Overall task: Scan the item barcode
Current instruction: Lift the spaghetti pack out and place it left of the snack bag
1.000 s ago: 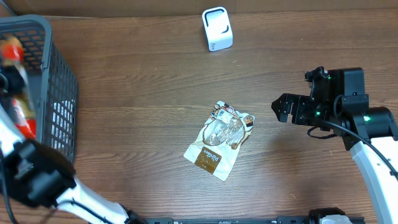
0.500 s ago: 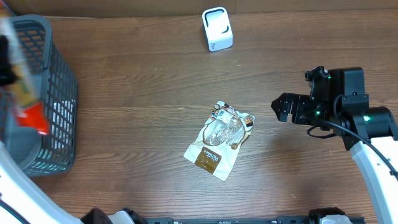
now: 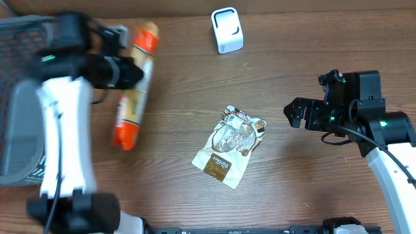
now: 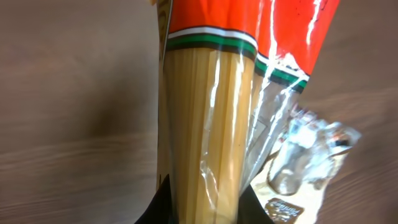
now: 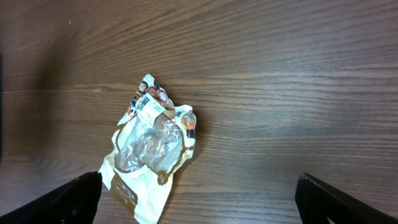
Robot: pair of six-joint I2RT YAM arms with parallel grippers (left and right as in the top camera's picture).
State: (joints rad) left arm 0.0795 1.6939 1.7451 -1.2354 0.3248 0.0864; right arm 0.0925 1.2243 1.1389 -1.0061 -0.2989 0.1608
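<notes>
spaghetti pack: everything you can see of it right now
The pack is a long, narrow clear-film bag of pale, straight spaghetti strands. Red print with a white-green stripe sits toward one end, and the film is glossy and creased. In the overhead view it is motion-blurred. It runs lengthwise, slightly slanted, between the basket and the pouch. The left gripper has its jaws shut across its upper half. No barcode shows, and I can't tell whether it touches the table.
</notes>
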